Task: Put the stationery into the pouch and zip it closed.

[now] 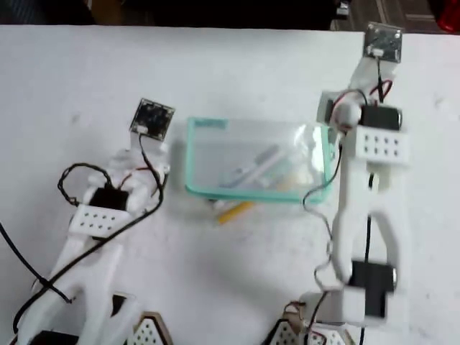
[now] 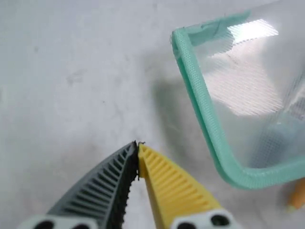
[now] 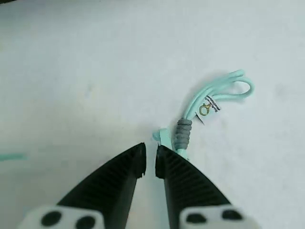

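A clear pouch [image 1: 259, 169] with teal trim lies flat mid-table, with pale pens [image 1: 251, 171] under it. A yellow pencil [image 1: 236, 210] pokes out from under its near edge. My left gripper [image 2: 137, 145], one grey and one yellow finger, is shut with its tips touching, just off the pouch's teal corner [image 2: 205, 119]. My right gripper [image 3: 150, 153] hangs over the table at the pouch's other end, its black fingers nearly together with nothing between them. The teal zipper cord [image 3: 217, 93] with a grey bead [image 3: 184, 131] lies beside one fingertip.
The white table [image 1: 215, 79] is bare beyond the pouch. Both arm bases and loose black cables [image 1: 72, 180] sit near the front edge. The right arm [image 1: 374, 187] stands along the pouch's right end.
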{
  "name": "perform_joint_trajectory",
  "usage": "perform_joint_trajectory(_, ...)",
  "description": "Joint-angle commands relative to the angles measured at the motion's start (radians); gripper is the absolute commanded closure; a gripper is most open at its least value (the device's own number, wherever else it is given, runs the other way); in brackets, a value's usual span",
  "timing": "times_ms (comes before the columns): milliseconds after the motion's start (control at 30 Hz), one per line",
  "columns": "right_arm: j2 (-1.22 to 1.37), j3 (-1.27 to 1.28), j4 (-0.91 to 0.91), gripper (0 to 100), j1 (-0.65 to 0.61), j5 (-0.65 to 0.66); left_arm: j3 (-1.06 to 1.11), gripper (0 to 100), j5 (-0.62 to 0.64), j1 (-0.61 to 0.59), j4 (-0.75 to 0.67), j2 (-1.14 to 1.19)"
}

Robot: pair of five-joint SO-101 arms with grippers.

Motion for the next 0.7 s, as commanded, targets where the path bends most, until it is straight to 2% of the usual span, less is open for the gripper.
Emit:
perform_joint_trajectory(0, 0.16, -0.146, -0.056, 95.9, 0.025, -0.074, -0.012, 98, -0.006, 0.012, -0.026, -0.005)
perform_joint_trajectory(300, 0.581, -0.379, -0.104, 96.1, 0.085, -0.077, -0.006, 98, -0.009, 0.039, -0.061, 0.002)
perform_joint_trajectory(500, 0.691, -0.526, 0.076, 96.3, 0.036, -0.063, 0.003, 98, -0.012, 0.068, -0.061, 0.002)
perform_joint_trajectory(667, 0.708, -0.591, 0.254, 96.4, -0.039, 0.114, 0.015, 98, -0.014, 0.068, -0.083, 0.002)
